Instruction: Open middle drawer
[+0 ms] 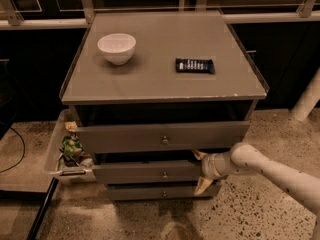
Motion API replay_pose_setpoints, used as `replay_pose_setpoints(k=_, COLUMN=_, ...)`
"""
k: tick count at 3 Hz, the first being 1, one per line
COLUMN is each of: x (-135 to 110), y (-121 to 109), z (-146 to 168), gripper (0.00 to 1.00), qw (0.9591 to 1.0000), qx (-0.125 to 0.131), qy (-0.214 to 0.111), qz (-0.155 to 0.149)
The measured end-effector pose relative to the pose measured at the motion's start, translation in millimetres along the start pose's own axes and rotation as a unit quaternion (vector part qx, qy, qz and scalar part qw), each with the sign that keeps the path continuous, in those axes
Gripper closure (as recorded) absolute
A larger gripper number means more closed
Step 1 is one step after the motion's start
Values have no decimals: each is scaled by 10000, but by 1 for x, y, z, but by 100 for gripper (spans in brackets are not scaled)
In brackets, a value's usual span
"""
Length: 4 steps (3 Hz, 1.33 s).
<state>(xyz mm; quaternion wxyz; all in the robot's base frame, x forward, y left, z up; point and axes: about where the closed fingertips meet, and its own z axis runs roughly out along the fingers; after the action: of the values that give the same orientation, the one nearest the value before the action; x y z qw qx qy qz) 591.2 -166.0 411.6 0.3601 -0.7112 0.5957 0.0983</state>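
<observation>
Camera view: gripper (200, 172) by grey mid drawer (140, 173).

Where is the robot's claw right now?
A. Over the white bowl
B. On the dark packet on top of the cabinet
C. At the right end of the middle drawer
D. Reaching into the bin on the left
C: the gripper is at the right end of the middle drawer, its fingers spread above and below the drawer front, well away from the white bowl and the dark packet on top.
</observation>
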Motion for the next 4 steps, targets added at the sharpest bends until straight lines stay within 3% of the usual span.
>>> replay_pose_setpoints(k=2, x=33, y=5, z=7, gripper=0, qw=9994, qx=-4, qy=7, qz=347)
replay_pose_setpoints(k=4, x=33, y=4, z=7, gripper=41, qw=9994, qx=-3, qy=6, qz=348)
